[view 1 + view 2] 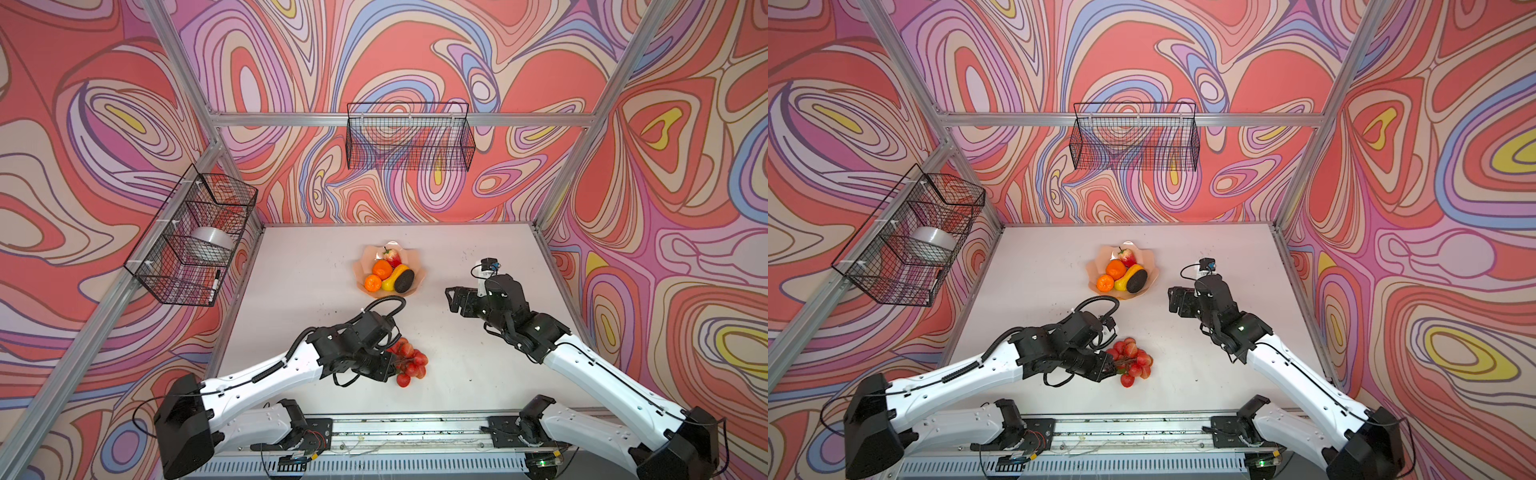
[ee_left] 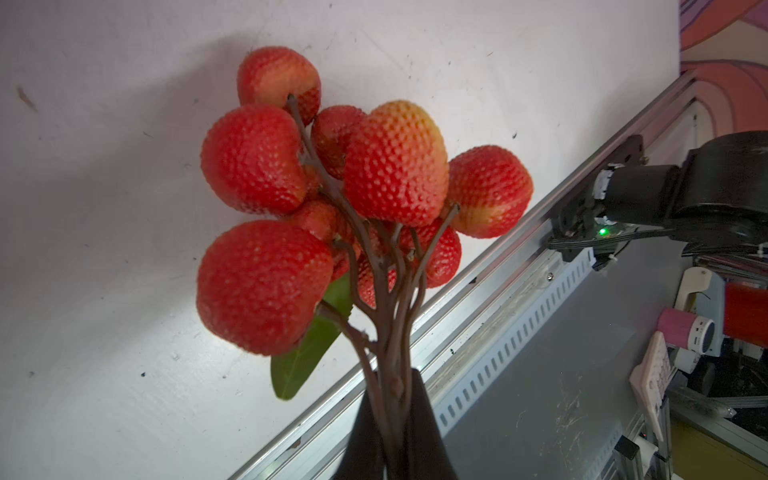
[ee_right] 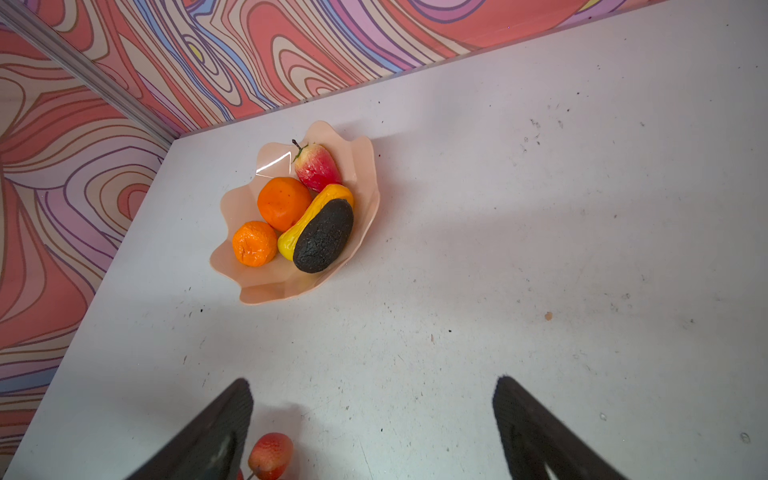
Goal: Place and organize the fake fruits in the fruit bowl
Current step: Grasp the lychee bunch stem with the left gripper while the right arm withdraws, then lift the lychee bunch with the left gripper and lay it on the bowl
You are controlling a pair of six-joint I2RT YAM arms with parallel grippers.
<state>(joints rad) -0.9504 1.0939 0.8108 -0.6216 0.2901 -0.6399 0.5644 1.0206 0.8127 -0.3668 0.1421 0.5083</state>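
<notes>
While the fruit bowl in the middle of the desk holds the larger orange, smaller orange, yellow-orange fruit, apple and avocado, the berry bunch sits outside it, near the desk's front edge. The left hand, reaching low and sideways, is clamped on its brown stems. The right hand hovers beside the bowl, jaws wide, empty.

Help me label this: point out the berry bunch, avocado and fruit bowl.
berry bunch (image 2: 395, 166), left wrist view, front berry.
avocado (image 3: 323, 237), right wrist view, its middle.
fruit bowl (image 3: 274, 287), right wrist view, bare wall.
</notes>
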